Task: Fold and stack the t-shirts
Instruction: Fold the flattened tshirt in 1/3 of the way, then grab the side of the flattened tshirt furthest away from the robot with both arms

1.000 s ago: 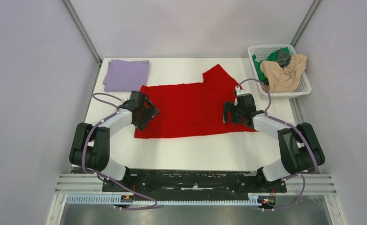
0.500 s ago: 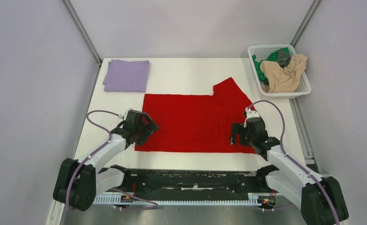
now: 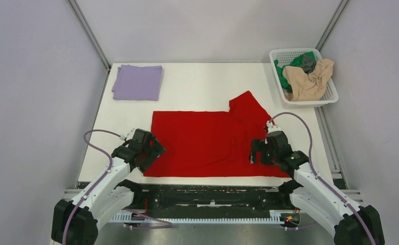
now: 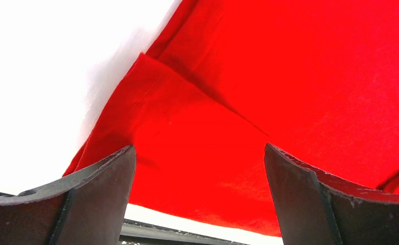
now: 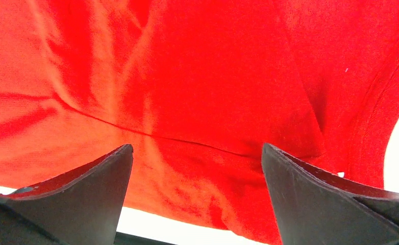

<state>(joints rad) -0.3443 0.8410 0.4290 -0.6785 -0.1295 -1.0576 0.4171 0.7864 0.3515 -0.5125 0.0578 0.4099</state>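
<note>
The bright red t-shirt (image 3: pixel 207 140) lies spread flat on the white table (image 3: pixel 207 81), one long side close to the near edge and one sleeve pointing to the back right. My left gripper (image 3: pixel 147 153) is open over the shirt's near-left corner; in the left wrist view (image 4: pixel 198 153) red cloth (image 4: pixel 269 76) lies between the spread jaws, ungripped. My right gripper (image 3: pixel 258 152) is open over the near-right part; in the right wrist view (image 5: pixel 197 148) the cloth (image 5: pixel 213 76) lies flat below it. A folded lavender t-shirt (image 3: pixel 137 81) sits at the back left.
A white mesh basket (image 3: pixel 330 97) stands at the back right, holding crumpled beige (image 3: pixel 309 79), green (image 3: pixel 280 71) and dark grey (image 3: pixel 305 62) shirts. The black rail of the arm bases runs just past the shirt's near side. Grey walls enclose the table.
Both arms drew back toward the near edge and the red shirt slid with them, its near side now close to the table's front. The jaws now stand open over the cloth.
</note>
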